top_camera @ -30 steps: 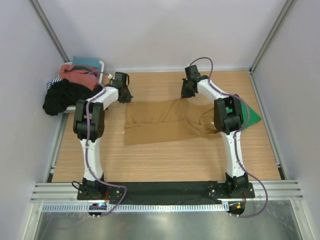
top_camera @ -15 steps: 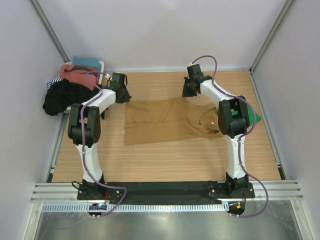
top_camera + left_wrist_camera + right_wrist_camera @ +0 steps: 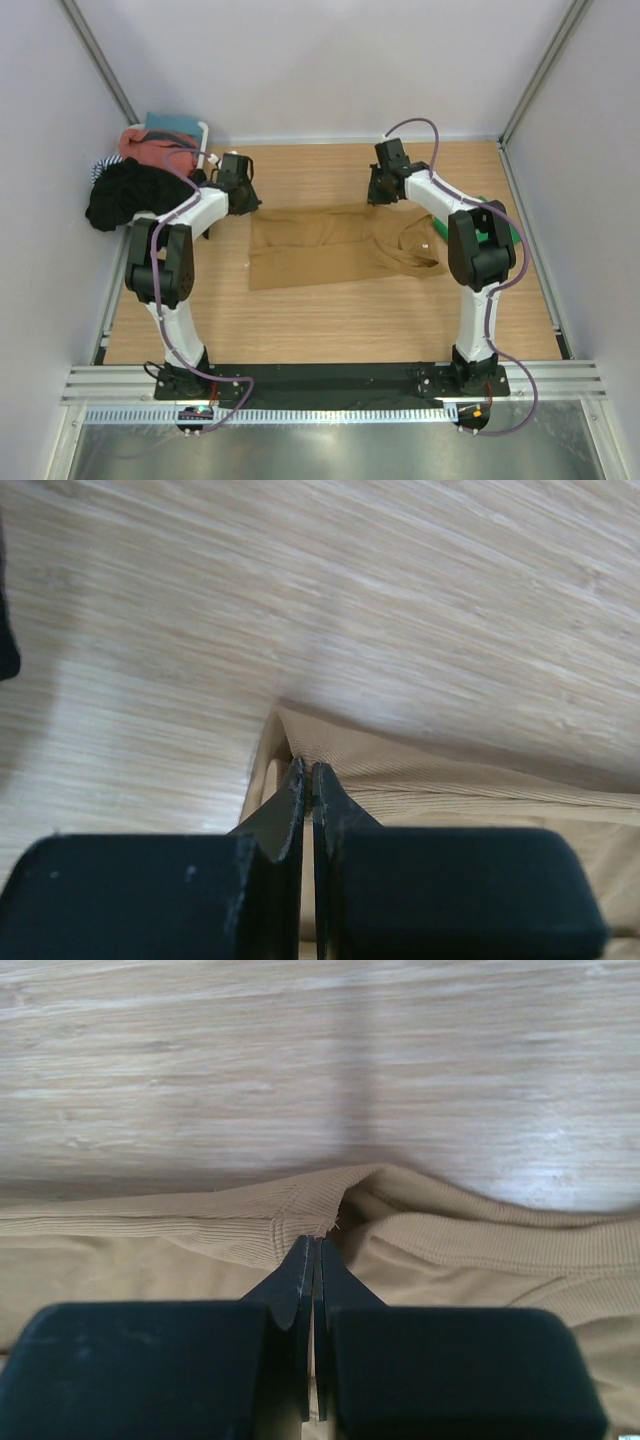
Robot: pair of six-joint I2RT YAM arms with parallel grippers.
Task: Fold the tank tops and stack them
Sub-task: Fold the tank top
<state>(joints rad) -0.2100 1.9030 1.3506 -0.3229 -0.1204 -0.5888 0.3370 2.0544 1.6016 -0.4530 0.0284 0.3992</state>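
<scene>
Both arms had drawn back a little toward the near side since the earlier frame. The left elbow swung out leftward and the right elbow moved over the right end of the table (image 3: pixel 330 325). The far edge of the cloth came with them and was lifted a little.

- Far left: heap of other clothes (image 3: pixel 125 190), dark and pink, off the table edge, untouched.
- Left gripper (image 3: pixel 245 198) sat at the far-left corner of the tan tank top (image 3: pixel 320 245). In the wrist view its jaws were clenched, with the corner of ribbed cloth drawn up into the tips (image 3: pixel 308 770).
- Tan tank top lay spread across the middle of the table, hem end left, neck and straps right. It was mostly flat, with some rumpling round the neckline.
- Right gripper (image 3: pixel 382 196) was on the same far edge, where the body meets the armhole. Its jaws were clamped too, the edge bunched at the tips (image 3: pixel 315 1245).
- Green tank top (image 3: pixel 512 238) was at the right edge, mostly hidden under the right arm, with only a sliver showing. It was near the tan top, but any overlap could not be made out.

Judgement: the far edge was held at two points and taut, which looked like the start of a fold toward the near edge. Nothing was yet folded or stacked.
</scene>
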